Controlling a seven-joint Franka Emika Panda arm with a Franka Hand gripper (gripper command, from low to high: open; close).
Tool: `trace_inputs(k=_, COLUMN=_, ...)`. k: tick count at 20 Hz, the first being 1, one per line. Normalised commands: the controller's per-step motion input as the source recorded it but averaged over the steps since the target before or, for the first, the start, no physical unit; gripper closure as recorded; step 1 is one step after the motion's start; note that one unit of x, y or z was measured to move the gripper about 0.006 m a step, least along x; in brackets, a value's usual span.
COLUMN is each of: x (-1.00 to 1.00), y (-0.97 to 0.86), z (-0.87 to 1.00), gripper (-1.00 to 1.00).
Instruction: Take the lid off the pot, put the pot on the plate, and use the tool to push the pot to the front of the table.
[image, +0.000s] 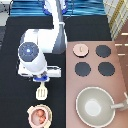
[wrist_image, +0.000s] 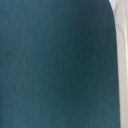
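Black tabletop (image: 15, 105) fills the exterior view's left and middle, with blue striped ground past its far edge at the top. Toward the left, the white robot arm bends down over the table, and its gripper (image: 41, 79) sits low, right at the handle end of the small cream-white slotted spatula (image: 41, 92), whose flared head points toward the exterior view's bottom. The claw looks to be at or on the handle, but I cannot tell whether it is clenched or released. Just below the spatula head, the small pink pot with reddish contents (image: 39, 116) sits on the round cream plate with a tan rim (image: 31, 109), near the table's front edge; so the pot is already uncovered and plated.

Moving right, the pinkish-tan round lid with a centre knob (image: 80, 49) lies on the pinkish-brown stove surface (image: 117, 70), beside three black burners (image: 103, 51). At the lower right stands the large grey-beige pan with a long handle (image: 95, 105).

The wrist view gives only dark teal surface and a pale strip at one edge, no help on the grip.

Risks, as I judge them: a loose or off-centre hold could let the spatula twist in the claw; a push off the pot's centre could slide it off the plate or skew it sideways; too much travel could send pot and plate over the front edge.
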Motion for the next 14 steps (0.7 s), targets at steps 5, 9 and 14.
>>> trace_inputs(k=5, x=-1.00, y=0.03, z=-0.26, gripper=1.00)
trace_inputs(k=9, x=-1.00, y=0.00, z=-0.56, gripper=1.00)
trace_inputs(k=14, x=-1.00, y=0.00, z=-0.73, gripper=1.00)
